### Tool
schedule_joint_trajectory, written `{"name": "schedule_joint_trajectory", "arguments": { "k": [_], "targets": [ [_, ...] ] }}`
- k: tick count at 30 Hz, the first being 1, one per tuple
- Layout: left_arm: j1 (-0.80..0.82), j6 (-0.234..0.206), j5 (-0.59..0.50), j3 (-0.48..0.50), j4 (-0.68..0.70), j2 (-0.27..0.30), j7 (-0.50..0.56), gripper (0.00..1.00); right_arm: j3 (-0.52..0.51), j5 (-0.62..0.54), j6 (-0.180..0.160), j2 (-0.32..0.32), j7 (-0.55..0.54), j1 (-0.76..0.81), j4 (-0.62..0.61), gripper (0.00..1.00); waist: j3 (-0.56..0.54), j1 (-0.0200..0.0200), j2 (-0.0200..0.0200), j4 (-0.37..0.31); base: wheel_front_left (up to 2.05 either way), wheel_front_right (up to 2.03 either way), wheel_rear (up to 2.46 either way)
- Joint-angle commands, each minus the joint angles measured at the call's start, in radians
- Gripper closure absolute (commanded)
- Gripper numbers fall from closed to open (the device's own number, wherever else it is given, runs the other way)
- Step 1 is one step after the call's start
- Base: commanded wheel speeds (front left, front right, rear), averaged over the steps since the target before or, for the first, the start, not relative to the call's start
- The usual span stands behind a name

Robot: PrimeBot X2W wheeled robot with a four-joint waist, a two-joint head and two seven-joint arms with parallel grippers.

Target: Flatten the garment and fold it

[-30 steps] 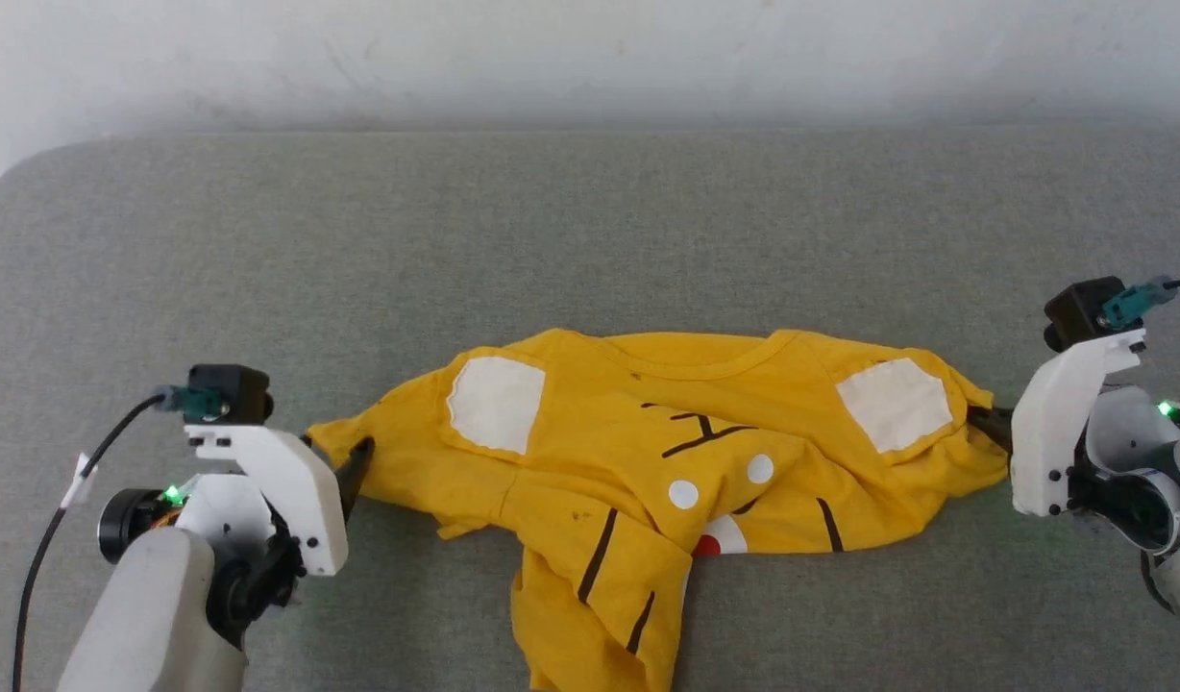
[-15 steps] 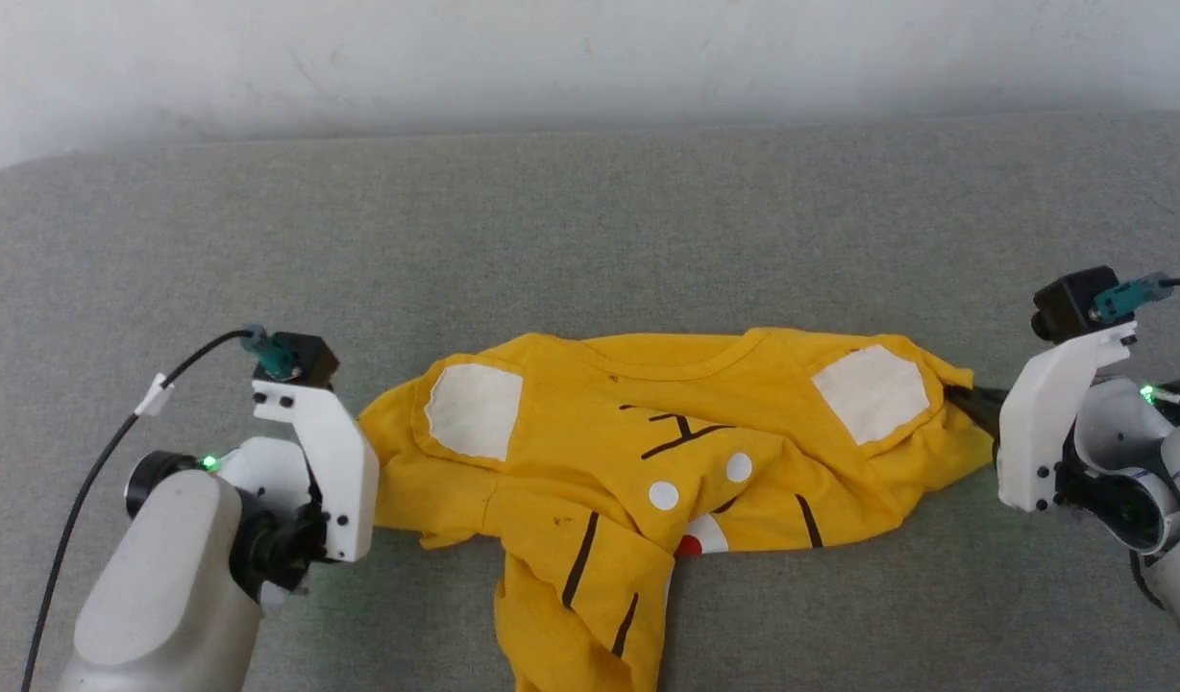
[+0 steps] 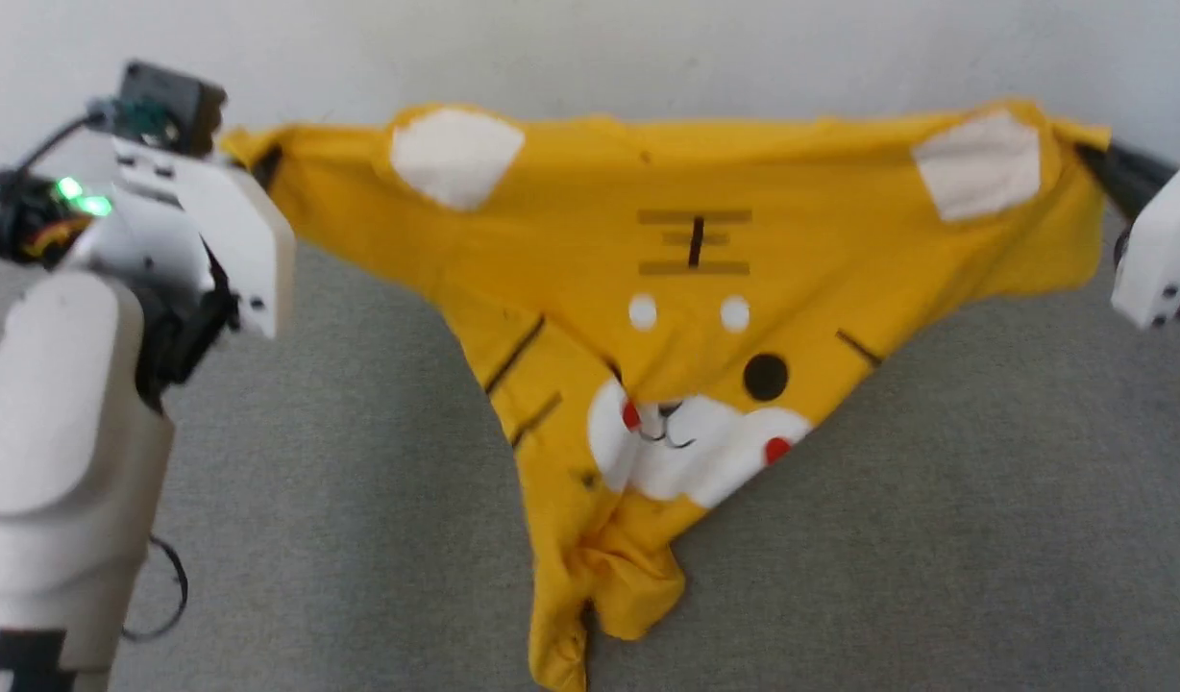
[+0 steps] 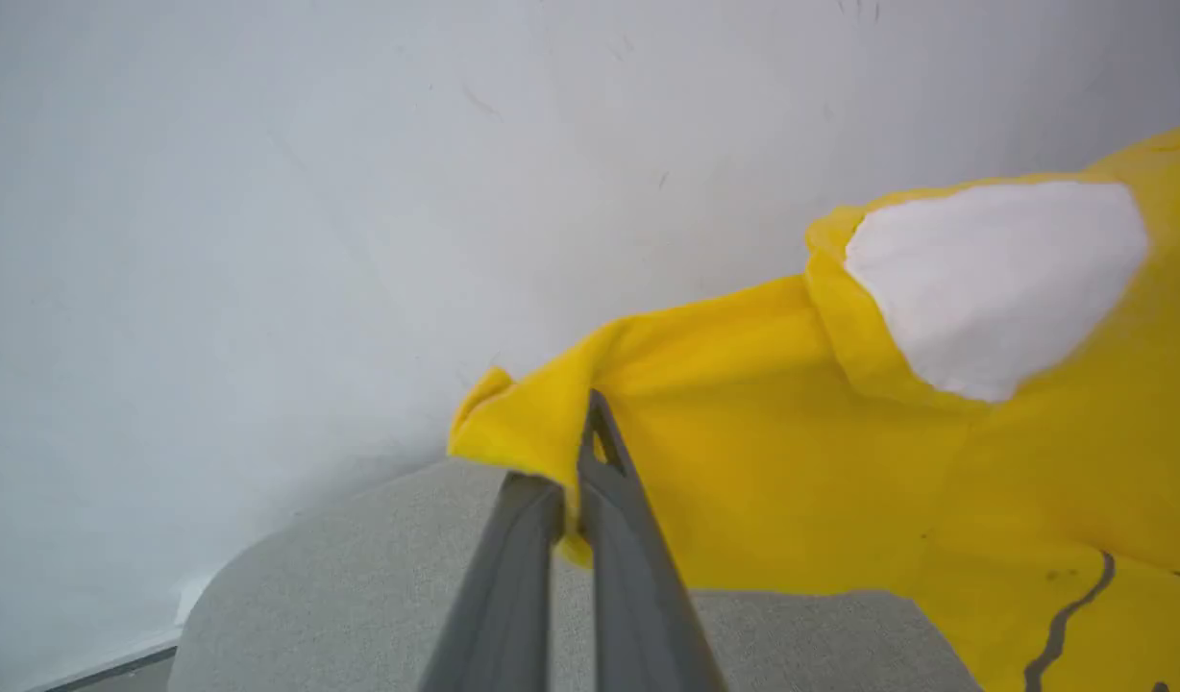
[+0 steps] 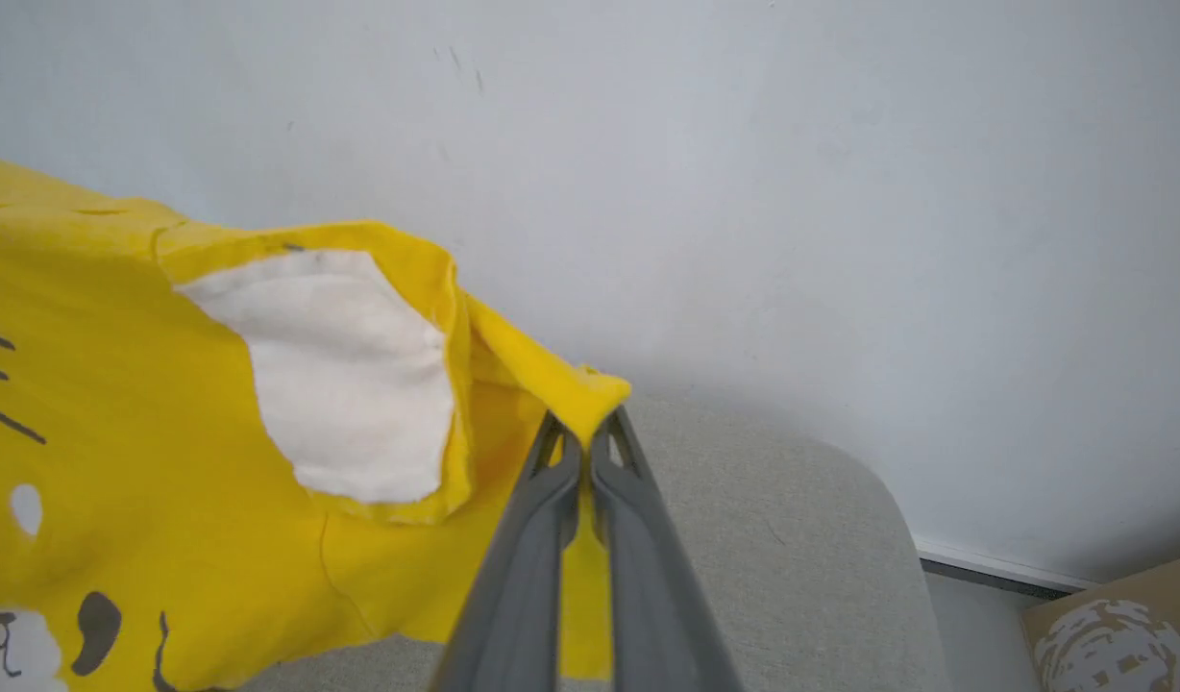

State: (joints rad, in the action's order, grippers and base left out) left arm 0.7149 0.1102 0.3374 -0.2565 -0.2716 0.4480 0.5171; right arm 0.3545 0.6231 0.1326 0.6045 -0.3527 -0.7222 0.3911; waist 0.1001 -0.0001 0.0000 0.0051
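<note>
Garment (image 3: 686, 288), limp yellow cloth triangle, left jaws and right jaws tight on corners

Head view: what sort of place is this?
Probably a bare test room, not a home: a plain white wall, a grey padded worktable under the yellow T-shirt, and a cardboard box beside the table.

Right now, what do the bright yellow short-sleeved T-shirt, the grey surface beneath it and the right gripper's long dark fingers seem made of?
Bright yellow T-shirt: soft matte knit, likely cotton; it drapes and bunches. Grey surface: matte, felt-like or woven covering; fine speckled grain. Dark fingers of the right gripper: probably moulded plastic, smooth; cut-out ribs near tips.
</note>
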Motion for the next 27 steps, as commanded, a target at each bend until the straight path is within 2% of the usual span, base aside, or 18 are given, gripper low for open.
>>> {"name": "schedule_joint_trajectory", "arguments": {
  "k": [1,6,10,16,22,27],
  "targets": [
    [0.035,-0.01,-0.019,0.002,-0.02,0.004,-0.026,1.0,-0.006,-0.01,-0.002,0.003,0.017,-0.039,0.014,1.0,0.01,0.0001,0.0,-0.022,0.0,0.0,0.0],
    [0.225,-0.04,-0.092,0.003,-0.146,-0.01,-0.208,1.0,0.003,-0.051,-0.002,-0.011,0.111,-0.252,0.095,1.0,0.075,0.0001,0.0,-0.045,0.0,0.0,0.0],
    [0.393,-0.064,-0.142,0.003,-0.253,-0.013,-0.355,1.0,0.007,-0.112,-0.002,-0.032,0.235,-0.441,0.172,1.0,0.13,0.0001,0.0,-0.056,0.0,0.0,0.0],
    [0.586,-0.09,-0.179,0.008,-0.38,-0.014,-0.522,1.0,0.04,-0.17,-0.002,-0.077,0.381,-0.65,0.298,1.0,0.167,0.0001,0.0,-0.054,0.0,0.0,0.0],
    [0.671,-0.087,-0.172,0.012,-0.487,-0.022,-0.602,1.0,0.138,-0.164,-0.002,-0.127,0.45,-0.74,0.403,1.0,0.199,0.0001,0.0,-0.045,0.0,0.0,0.0],
    [0.652,-0.082,-0.14,0.019,-0.569,-0.053,-0.643,1.0,0.233,-0.11,-0.002,-0.167,0.474,-0.733,0.465,1.0,0.247,0.0001,0.0,-0.036,0.0,0.0,0.0]
  ]
}}
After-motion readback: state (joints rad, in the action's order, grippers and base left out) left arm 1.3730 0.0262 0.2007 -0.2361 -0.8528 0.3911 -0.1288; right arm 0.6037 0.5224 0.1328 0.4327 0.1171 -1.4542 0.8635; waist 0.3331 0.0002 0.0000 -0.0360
